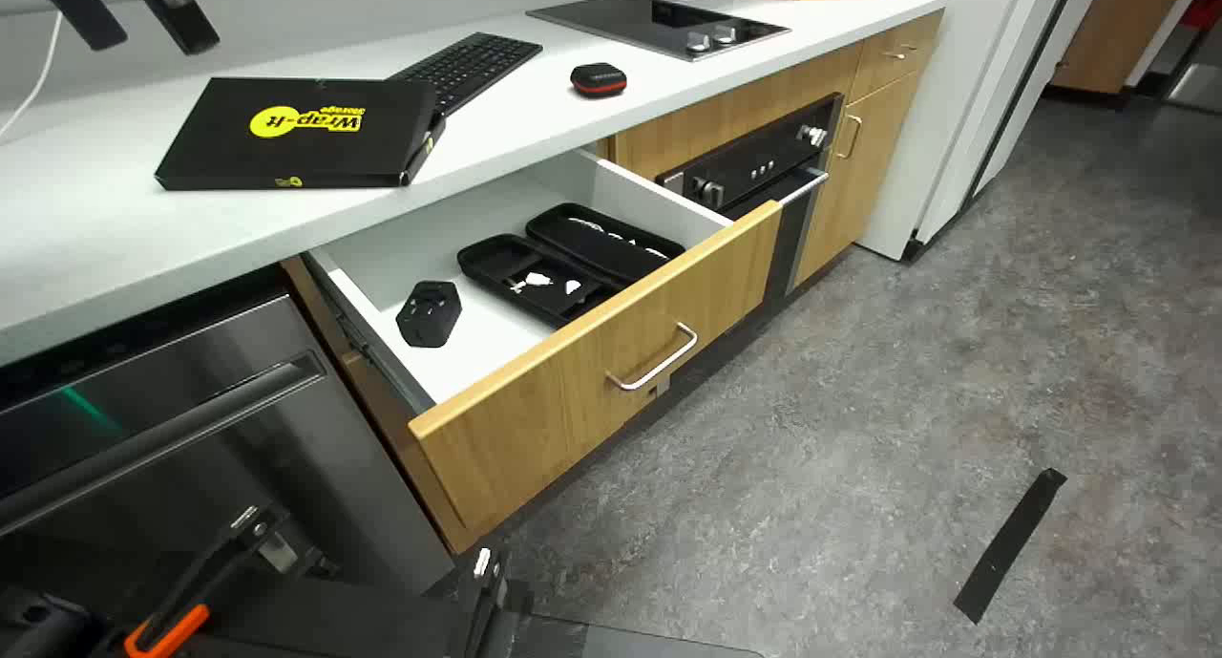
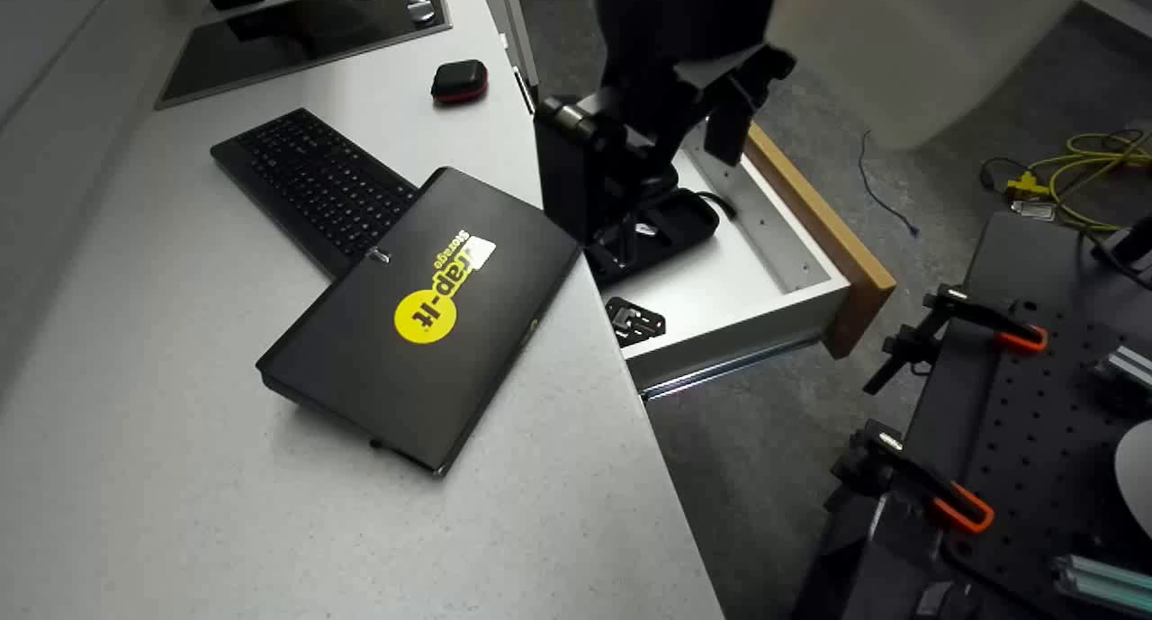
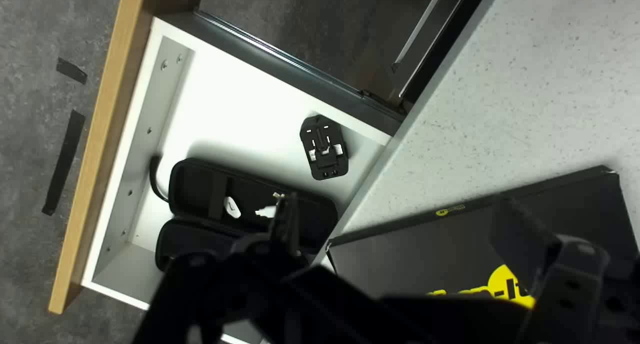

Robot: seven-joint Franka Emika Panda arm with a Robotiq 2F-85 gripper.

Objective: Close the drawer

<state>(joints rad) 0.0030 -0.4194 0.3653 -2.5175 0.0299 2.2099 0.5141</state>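
The drawer stands wide open below the counter. It has a wooden front (image 1: pixel 573 414) and a white inside, and it shows in both exterior views (image 2: pixel 814 215) and in the wrist view (image 3: pixel 97 149). Its metal handle (image 1: pixel 659 362) is on the outer face. A black open case (image 1: pixel 563 262) with small white parts and a black adapter (image 3: pixel 324 148) lie in it. My gripper (image 1: pixel 148 28) is open and empty, low over the counter side of the drawer. It also shows in an exterior view (image 2: pixel 643 152) and in the wrist view (image 3: pixel 404 229), touching nothing.
On the white counter (image 1: pixel 86 219) lie a black Wrap-It box (image 1: pixel 286 133), a keyboard (image 1: pixel 468 66), a small black case (image 1: pixel 599 79) and a cooktop (image 1: pixel 659 23). An oven (image 1: pixel 754 166) and a steel appliance (image 1: pixel 191 429) flank the drawer. A black robot table (image 2: pixel 1017 404) stands opposite.
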